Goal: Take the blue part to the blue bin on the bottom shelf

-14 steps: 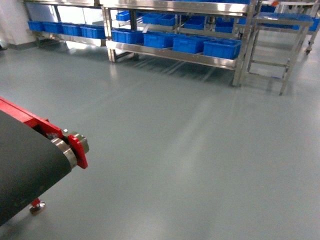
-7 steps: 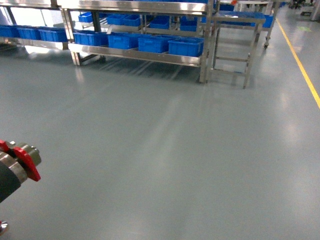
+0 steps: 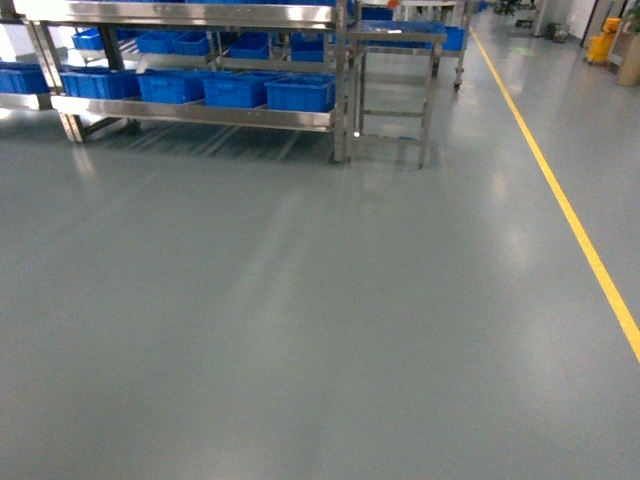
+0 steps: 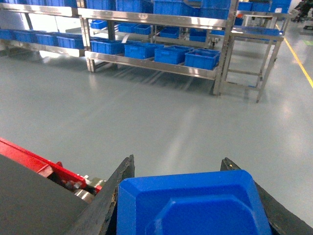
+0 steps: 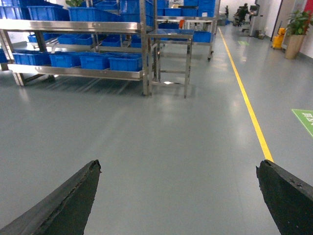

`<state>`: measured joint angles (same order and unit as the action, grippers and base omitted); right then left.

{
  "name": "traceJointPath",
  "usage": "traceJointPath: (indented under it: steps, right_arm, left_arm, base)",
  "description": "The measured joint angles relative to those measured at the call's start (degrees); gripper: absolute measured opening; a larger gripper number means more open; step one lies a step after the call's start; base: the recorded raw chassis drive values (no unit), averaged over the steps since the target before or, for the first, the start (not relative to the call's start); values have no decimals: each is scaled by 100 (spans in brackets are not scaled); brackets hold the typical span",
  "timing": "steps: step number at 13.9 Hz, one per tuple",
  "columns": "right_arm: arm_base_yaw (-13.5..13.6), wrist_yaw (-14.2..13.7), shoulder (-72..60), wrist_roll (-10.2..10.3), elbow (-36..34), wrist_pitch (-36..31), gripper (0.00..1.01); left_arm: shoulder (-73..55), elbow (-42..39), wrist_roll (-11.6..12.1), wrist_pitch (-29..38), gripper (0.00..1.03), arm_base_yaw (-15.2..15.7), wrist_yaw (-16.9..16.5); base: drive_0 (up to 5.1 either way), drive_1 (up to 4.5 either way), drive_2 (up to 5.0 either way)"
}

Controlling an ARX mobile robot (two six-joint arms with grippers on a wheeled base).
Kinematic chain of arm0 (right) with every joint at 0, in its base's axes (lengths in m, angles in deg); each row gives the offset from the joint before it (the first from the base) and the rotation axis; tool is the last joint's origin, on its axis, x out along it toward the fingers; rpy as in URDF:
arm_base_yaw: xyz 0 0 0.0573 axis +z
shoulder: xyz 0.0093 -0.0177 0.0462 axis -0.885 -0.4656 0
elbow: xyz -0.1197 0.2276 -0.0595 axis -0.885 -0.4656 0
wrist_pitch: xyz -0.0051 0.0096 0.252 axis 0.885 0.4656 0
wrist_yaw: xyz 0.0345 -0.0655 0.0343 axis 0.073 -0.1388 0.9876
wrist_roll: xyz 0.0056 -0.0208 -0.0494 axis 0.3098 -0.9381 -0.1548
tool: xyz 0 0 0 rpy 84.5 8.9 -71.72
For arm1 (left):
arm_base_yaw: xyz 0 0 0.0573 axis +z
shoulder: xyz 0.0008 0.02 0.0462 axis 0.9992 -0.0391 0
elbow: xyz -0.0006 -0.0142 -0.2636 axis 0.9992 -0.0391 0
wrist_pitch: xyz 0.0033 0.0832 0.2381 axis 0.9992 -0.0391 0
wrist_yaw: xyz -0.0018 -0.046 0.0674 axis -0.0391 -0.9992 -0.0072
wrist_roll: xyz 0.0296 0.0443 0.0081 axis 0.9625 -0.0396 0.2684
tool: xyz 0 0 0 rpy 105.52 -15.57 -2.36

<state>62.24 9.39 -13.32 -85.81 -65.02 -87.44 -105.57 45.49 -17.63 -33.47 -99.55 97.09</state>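
Grey floor (image 3: pixel 300 330) stretches to the bottom shelf (image 3: pixel 200 113), lined with blue bins (image 3: pixel 300 94). Far short of it, the left gripper (image 4: pixel 190 196) clamps the blue part (image 4: pixel 193 205); the right gripper (image 5: pixel 178 191) gapes wide.

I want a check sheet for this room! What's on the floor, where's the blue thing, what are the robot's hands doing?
Surface: grey floor, bare and shiny, with a yellow line on the right.
Job's things: blue part held in the left gripper; blue bins stand in a row on the bottom shelf, far across the floor.
Clutter: red conveyor end beside the left gripper.
Grippers: left shut on the blue part; right gripper open and empty.
Cables: nothing seen.
Surroundings: steel side table right of the rack; a potted plant and a yellow cart far off.
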Motion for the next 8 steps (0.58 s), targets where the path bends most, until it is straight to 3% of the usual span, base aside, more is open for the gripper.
traceJointPath:
  steps: [8]
  right_arm:
    - [0, 0, 0, -2, 0, 0, 98]
  left_arm:
    - [0, 0, 0, 0, 44, 0, 0]
  base:
    - [-155, -155, -155]
